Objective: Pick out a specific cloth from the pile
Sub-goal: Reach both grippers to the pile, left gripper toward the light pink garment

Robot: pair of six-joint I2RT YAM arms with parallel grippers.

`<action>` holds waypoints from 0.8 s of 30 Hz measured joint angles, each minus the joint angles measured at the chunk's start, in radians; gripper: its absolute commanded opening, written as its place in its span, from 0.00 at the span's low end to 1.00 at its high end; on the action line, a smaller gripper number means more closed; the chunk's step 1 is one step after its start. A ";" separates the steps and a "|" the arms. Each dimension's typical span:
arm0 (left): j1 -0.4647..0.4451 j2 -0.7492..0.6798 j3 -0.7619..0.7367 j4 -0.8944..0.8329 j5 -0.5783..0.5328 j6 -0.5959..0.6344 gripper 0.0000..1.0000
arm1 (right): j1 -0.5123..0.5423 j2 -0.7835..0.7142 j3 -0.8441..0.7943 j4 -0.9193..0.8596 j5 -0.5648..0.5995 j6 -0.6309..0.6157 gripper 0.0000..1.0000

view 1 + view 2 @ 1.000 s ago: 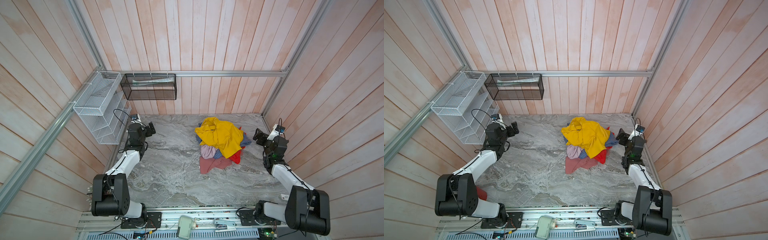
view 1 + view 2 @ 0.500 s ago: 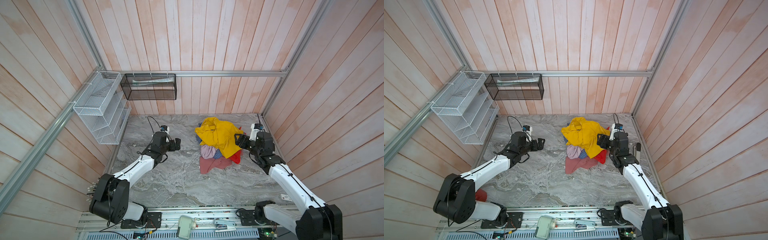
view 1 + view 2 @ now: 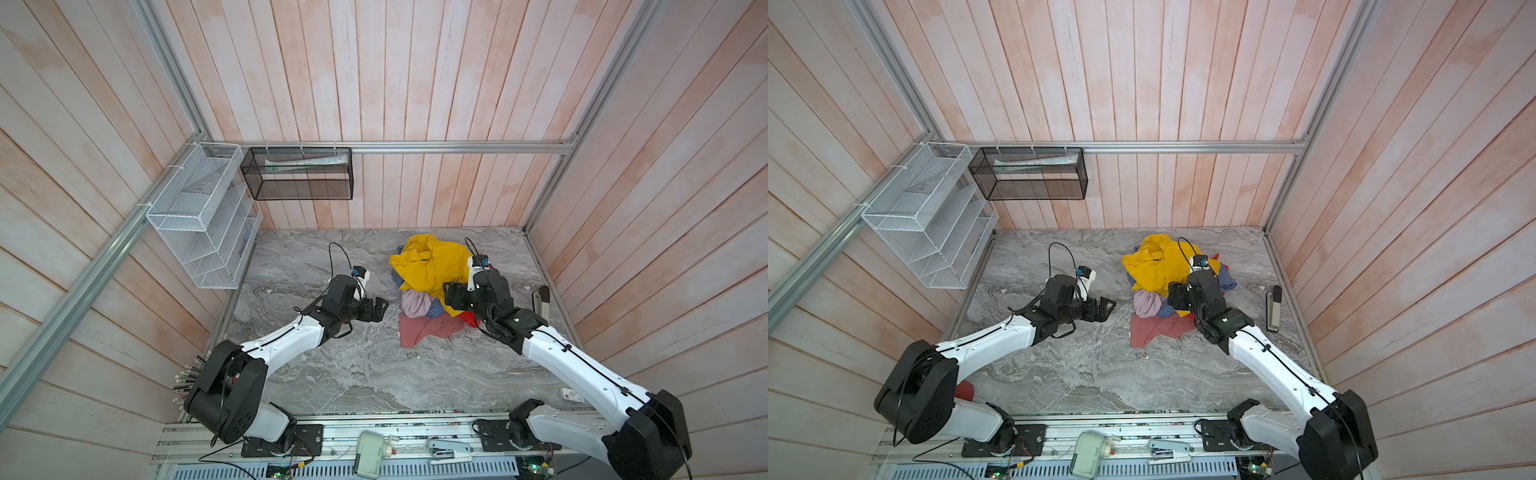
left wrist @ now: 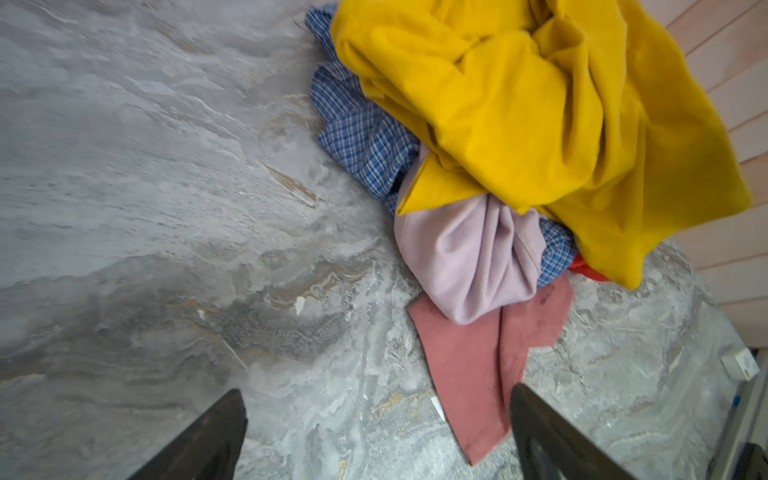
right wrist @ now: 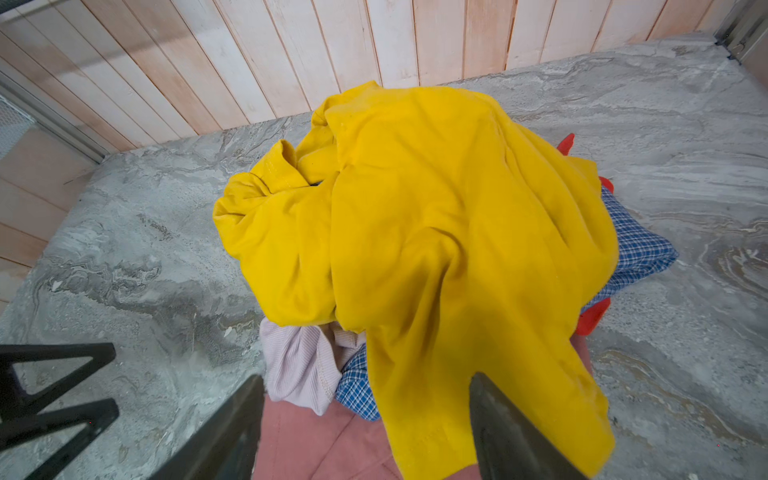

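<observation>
The fingers [image 4: 208, 432] of my left gripper [image 3: 381, 309] stand wide apart and hold nothing. In the left wrist view, only bare grey marbled counter [image 3: 332, 374] and the tip of a dusty rose-red cloth [image 4: 465, 365] show between them. In both top views this gripper hovers at 9 o'clock from the cloth [image 3: 412, 302], near it but not touching.

The fingers [image 5: 232, 424] of my right gripper [image 3: 449, 296] also stand apart, and I see no fabric pinched between them. They hang over the near side of the pile [image 3: 432, 282], at 3 o'clock from the cloth, with a flap of the mustard-yellow garment [image 5: 415, 228] beneath them.

The cloth is the small pale lilac-pink piece bunched at the pile's 8 o'clock edge. Its upper part is tucked under the yellow garment, blue checked fabric [image 4: 361, 133] lies against it, and it rests on the rose-red cloth, which spreads flat at the pile's 6 o'clock. A sliver of bright red cloth [image 5: 592, 320] peeks out on the far side. The pile sits toward 2 o'clock on the counter.

I judge the task barely begun. Both arms have reached the pile, but the cloth is not grasped or lifted. What is left is to close on the lilac fabric alone and draw it out from under the yellow garment, clear of the heap.
</observation>
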 measured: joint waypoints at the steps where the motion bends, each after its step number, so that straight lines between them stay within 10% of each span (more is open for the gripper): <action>1: -0.011 0.017 0.008 -0.006 0.009 0.006 0.99 | 0.002 0.004 0.000 -0.001 0.008 0.004 0.78; 24: -0.089 0.396 0.356 -0.120 0.164 0.058 0.86 | 0.032 0.031 -0.008 0.025 0.110 0.048 0.84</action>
